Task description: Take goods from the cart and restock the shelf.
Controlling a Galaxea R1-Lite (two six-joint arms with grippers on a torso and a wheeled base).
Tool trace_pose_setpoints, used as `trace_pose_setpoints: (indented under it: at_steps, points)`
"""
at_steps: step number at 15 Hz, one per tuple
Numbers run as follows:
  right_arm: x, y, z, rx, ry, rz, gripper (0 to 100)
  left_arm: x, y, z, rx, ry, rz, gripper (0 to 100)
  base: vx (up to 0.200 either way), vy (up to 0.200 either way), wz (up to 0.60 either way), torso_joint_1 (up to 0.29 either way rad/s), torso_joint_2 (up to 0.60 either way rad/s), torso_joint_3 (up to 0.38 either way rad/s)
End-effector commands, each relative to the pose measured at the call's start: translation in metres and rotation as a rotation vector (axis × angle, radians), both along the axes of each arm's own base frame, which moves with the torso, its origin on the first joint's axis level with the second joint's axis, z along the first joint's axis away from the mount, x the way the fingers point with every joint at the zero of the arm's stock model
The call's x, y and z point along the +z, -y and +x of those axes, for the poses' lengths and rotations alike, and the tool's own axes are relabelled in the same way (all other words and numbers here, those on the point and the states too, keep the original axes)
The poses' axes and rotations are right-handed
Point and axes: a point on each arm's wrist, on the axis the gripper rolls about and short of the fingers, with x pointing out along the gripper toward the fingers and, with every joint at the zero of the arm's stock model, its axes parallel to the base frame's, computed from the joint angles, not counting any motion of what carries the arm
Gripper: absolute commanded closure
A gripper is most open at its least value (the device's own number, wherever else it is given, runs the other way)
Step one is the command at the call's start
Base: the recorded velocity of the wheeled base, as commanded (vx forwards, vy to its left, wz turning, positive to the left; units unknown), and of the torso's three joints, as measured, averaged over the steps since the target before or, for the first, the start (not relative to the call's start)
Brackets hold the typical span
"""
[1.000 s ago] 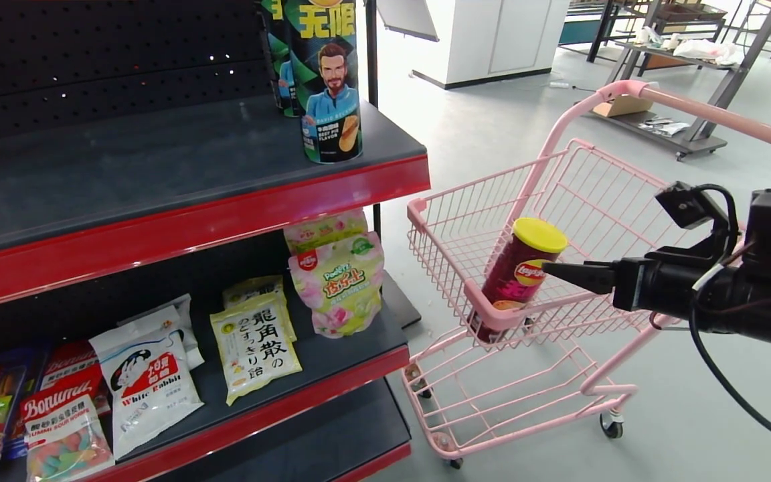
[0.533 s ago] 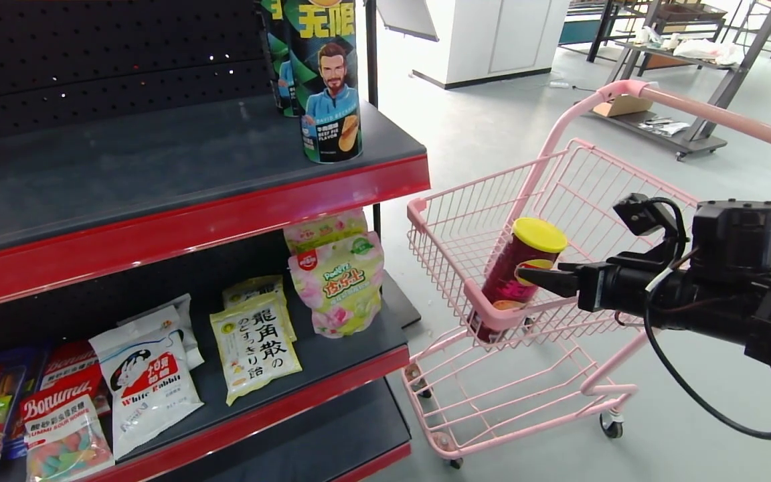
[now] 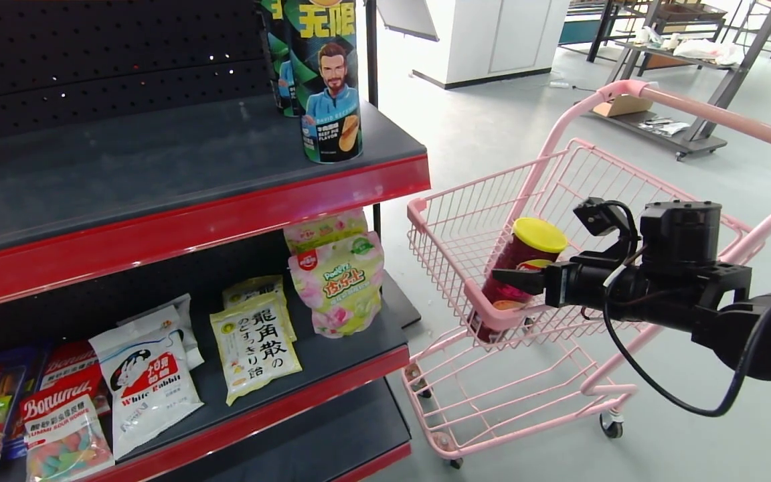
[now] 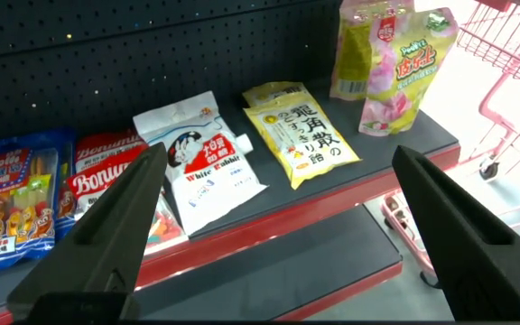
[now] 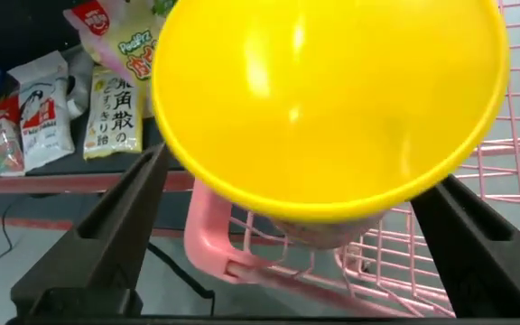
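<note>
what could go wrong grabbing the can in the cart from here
The can leans tilted, so the open right gripper could knock it over rather than clamp it. The cart stands on wheels and may roll if pushed. The gripper could also snag the wire wall.

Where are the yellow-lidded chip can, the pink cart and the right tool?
chip can (image 3: 514,258), head view, red body below the lid.
pink cart (image 3: 693,108), head view, handle bar.
right tool (image 5: 292,185), right wrist view, midway between fingertips.
</note>
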Motion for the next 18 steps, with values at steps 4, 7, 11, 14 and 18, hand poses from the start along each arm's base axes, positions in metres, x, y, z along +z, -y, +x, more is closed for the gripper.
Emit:
trace_pose_setpoints:
  at_steps: [4,7,11,14,18]
  points:
    - [-0.01,-0.006,0.026,-0.009,-0.006,-0.005,100,0.0,0.0,0.0,0.001,-0.001,0.0,0,0.0,0.0,0.0,0.0,0.0,0.0]
    - [-0.01,-0.009,0.028,-0.011,-0.001,-0.006,100,0.0,0.0,0.0,0.001,-0.001,0.0,0,0.0,0.0,0.0,0.0,0.0,0.0]
    - [0.048,-0.006,0.027,-0.028,0.163,0.03,100,0.0,0.0,0.0,0.001,-0.001,0.0,0,0.0,0.0,0.0,0.0,0.0,0.0]
    - [0.13,0.0,0.0,-0.028,0.293,0.055,100,0.0,0.0,0.0,0.001,-0.001,0.0,0,0.0,0.0,0.0,0.0,0.0,0.0]
    - [0.185,0.029,-0.112,-0.08,0.291,-0.025,100,0.0,0.0,0.0,-0.001,-0.001,0.001,0,0.0,0.0,0.0,0.0,0.0,0.0]
